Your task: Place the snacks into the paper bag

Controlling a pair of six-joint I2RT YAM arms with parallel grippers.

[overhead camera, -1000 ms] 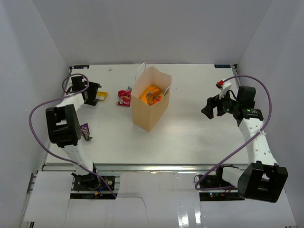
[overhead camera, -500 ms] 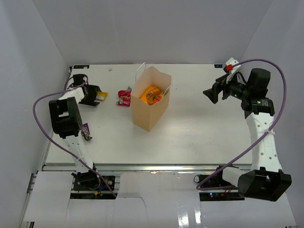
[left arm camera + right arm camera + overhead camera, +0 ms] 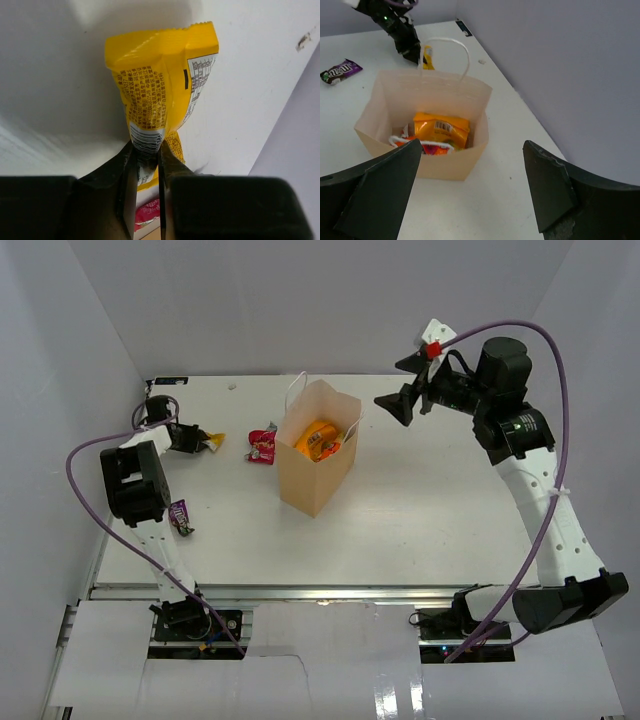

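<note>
The yellow packet (image 3: 160, 85) is clamped by its thin end in the left gripper (image 3: 148, 162), well left of the paper bag (image 3: 315, 465); a slip in transit is risked; the bag could be tipped by the right gripper (image 3: 402, 387), spread wide nearby.

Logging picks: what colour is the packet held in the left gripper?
Yellow; the packet shows best in the left wrist view.
</note>
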